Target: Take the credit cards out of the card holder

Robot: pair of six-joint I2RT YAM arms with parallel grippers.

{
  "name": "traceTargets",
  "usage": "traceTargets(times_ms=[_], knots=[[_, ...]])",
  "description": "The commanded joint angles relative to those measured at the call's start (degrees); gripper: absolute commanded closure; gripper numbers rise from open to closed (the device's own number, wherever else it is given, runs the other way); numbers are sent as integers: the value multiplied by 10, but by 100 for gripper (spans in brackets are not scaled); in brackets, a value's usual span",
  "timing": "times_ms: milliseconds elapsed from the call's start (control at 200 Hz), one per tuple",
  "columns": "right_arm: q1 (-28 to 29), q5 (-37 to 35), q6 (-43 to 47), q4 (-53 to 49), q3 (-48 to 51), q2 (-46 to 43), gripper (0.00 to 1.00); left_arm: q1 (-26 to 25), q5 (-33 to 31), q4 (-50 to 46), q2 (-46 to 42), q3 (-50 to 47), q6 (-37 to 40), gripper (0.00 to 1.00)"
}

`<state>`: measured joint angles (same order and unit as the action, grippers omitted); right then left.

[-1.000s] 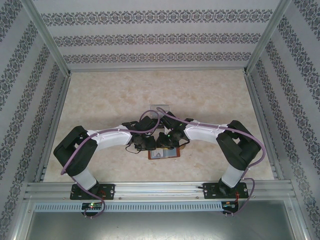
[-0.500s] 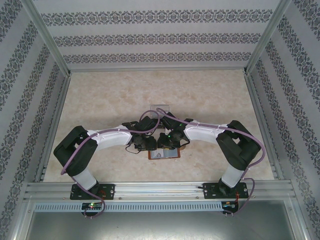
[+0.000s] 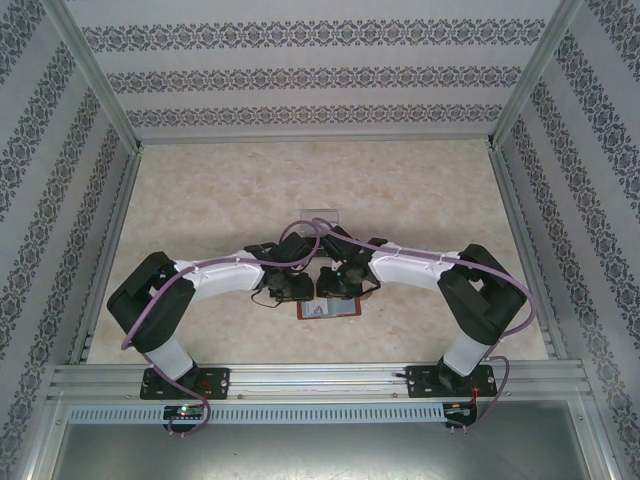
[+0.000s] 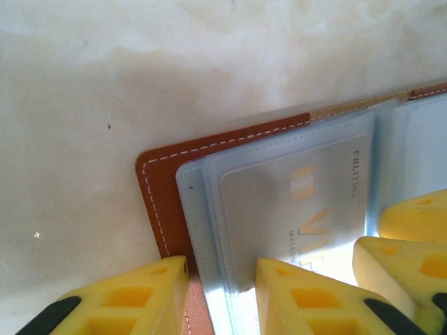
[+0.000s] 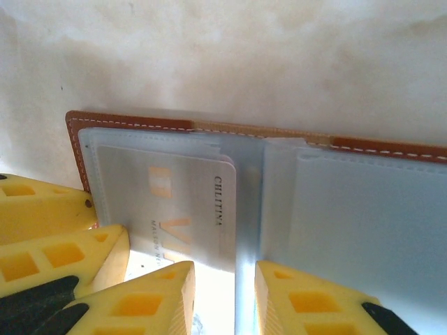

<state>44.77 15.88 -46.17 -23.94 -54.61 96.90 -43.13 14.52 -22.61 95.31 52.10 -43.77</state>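
The left gripper (image 4: 220,283) is part open in its own wrist view, with its two yellow fingers well apart. One finger sits at the stitched outer edge of the card holder (image 4: 157,188). The other sits on the clear sleeve over a credit card (image 4: 279,209). Nothing is clamped between them, and leather edge and sleeve lie flat in the gap. At the right of this view two more yellow fingers (image 4: 412,216), the right gripper's, sit over the fold side of the same sleeve.

In the right wrist view the right gripper (image 5: 223,283) is also part open, with a narrower gap and no visible hold on anything. One finger is over the near edge of the card and the other is on the bluish-grey pocket of the other half. The sleeve's inner edge lies between them. The left gripper's fingers (image 5: 49,209) crowd the brown corner at the left of this view.

This view shows both halves of the holder lying open and flat, with a tan spine strip between the brown edges. The left wrist view shows instead the rounded outer corner and the bare table (image 3: 250,190) beside it. The card is pale grey with an orange patch and printing, and it is tucked in the sleeve of the half nearer the left arm.

From above, both arms bend inward and their wrists meet over the near middle of the table. The card holder shows as a brown rectangle just on the near side of them. A small pale rectangle (image 3: 322,214) lies just beyond the wrists, too small to identify.
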Motion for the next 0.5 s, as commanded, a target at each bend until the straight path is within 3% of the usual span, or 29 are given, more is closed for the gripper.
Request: traceTargets(times_ms=[0, 495], knots=[[3, 4, -4, 2, 8, -16, 71, -6, -11, -24, -1, -3, 10, 68], [2, 27, -12, 38, 17, 10, 80, -6, -10, -24, -2, -4, 9, 69]])
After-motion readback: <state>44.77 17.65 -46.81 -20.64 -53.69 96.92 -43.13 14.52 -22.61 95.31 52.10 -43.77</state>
